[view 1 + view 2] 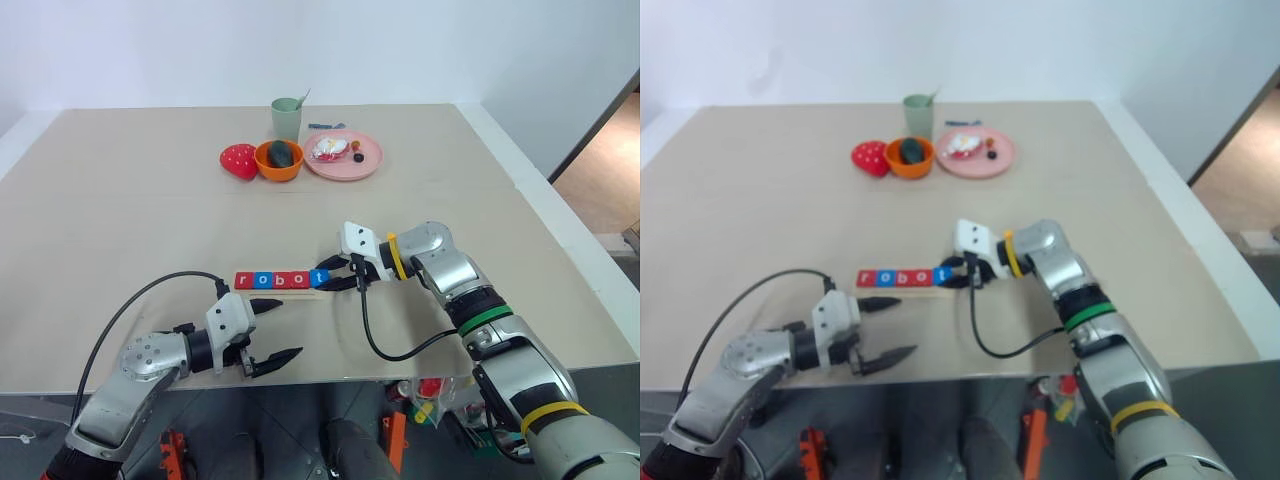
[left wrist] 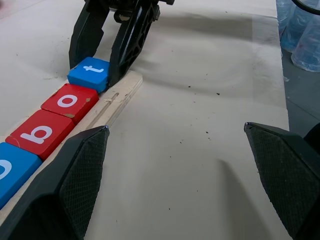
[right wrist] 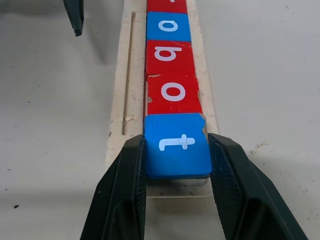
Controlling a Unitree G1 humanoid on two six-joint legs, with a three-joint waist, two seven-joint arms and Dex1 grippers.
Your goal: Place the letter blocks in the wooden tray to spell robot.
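Near the table's (image 1: 120,200) front edge, the left gripper (image 1: 275,332) hangs spread wide and empty, just before the wooden tray (image 2: 116,98). The pale tray lies parallel to that edge, its letter blocks (image 1: 272,280) reading r, o, b, o, t in red, blue, red, red, blue. At its right end the right gripper (image 3: 176,186) pinches the blue t block (image 3: 176,145). The right wrist view shows chipped corners on the red o (image 3: 173,94) and a groove along the tray.

**Table and what sits on it**

Your beige table (image 1: 150,200) carries the wooden tray (image 2: 116,97) near its front edge. Well behind the tray: a strawberry toy (image 1: 238,160), orange bowl (image 1: 279,160), pink plate (image 1: 343,156) (green cup (image 1: 286,118) furthest back).
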